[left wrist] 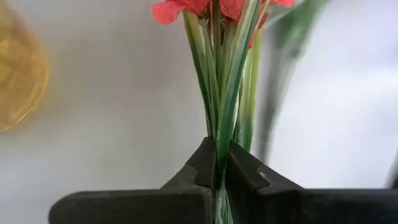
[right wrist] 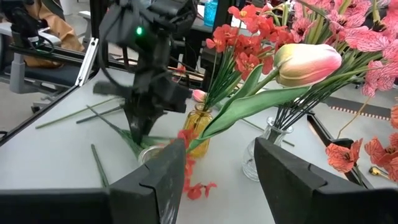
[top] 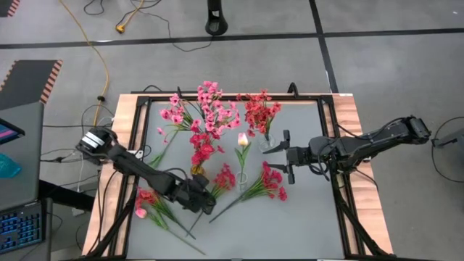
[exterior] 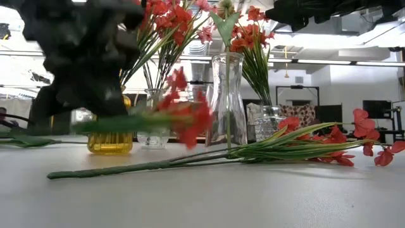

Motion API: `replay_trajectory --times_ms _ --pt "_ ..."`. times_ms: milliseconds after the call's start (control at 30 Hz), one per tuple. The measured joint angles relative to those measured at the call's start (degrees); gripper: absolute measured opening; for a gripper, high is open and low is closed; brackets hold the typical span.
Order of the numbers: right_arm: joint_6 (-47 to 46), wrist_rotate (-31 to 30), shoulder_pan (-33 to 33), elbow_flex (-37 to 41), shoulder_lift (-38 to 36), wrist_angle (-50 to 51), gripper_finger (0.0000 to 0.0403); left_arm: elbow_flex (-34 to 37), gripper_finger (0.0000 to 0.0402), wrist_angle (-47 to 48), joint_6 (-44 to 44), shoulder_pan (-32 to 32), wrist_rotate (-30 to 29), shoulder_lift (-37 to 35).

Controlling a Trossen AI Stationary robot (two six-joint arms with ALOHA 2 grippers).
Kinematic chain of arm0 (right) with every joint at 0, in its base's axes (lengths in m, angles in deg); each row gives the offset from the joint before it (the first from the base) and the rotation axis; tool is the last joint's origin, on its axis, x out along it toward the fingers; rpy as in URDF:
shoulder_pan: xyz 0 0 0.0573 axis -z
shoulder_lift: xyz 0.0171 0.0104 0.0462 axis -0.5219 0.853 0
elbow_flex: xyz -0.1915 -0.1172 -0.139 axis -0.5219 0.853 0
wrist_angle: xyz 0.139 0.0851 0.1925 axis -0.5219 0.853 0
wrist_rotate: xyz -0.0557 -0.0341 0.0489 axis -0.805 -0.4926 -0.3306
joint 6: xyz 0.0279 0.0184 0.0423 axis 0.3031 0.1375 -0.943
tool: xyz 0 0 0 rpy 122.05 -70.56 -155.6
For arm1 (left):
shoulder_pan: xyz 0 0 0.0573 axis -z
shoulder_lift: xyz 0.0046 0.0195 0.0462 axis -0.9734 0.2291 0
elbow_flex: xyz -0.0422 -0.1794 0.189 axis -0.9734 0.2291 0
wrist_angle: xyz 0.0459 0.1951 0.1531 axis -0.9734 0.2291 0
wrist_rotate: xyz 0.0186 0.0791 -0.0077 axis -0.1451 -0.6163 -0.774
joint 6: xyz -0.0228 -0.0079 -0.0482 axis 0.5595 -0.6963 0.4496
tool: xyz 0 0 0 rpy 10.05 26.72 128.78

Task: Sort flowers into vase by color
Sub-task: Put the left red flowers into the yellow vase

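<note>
Flowers: the left pincer [left wrist: 219, 171], lower middle of the frame, is clamped on a red sprig's stem [left wrist: 225, 106]. You lift next toward the amber vase [exterior: 111, 136]. Right pincer [top: 288, 154] waits agape, empty.

floor [top: 391, 72]: grey, crossed by dark tape lines | yellow cable [top: 101, 54]: trails across floor beyond the table | keyboard [top: 20, 226]: on a side desk | ceiling lights [exterior: 329, 61]: long strips | dark chair [right wrist: 37, 71]: beside the table

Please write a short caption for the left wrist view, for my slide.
Left claw shut on the green stems of a red flower sprig above the grey table.
</note>
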Motion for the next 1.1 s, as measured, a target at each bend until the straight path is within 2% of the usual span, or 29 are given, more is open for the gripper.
replay_trajectory --times_ms 233,567,967,1100 --pt "0.0 0.0 0.0 0.0 0.0 -0.1 0.0218 0.0 0.0001 -1.7 -8.7 2.5 -6.7 -7.8" --pt "0.0 0.0 0.0 0.0 0.0 -0.1 0.0218 -0.1 0.0001 -4.0 -26.0 5.8 -23.5 -18.7" --pt "0.0 0.0 0.0 0.0 0.0 -0.3 0.0218 -0.2 0.0000 -13.0 -52.9 7.8 -41.8 -20.7" --pt "0.0 0.0 0.0 0.0 0.0 -0.3 0.0218 -0.2 0.0000 -16.2 -61.7 7.8 -51.0 -20.7"
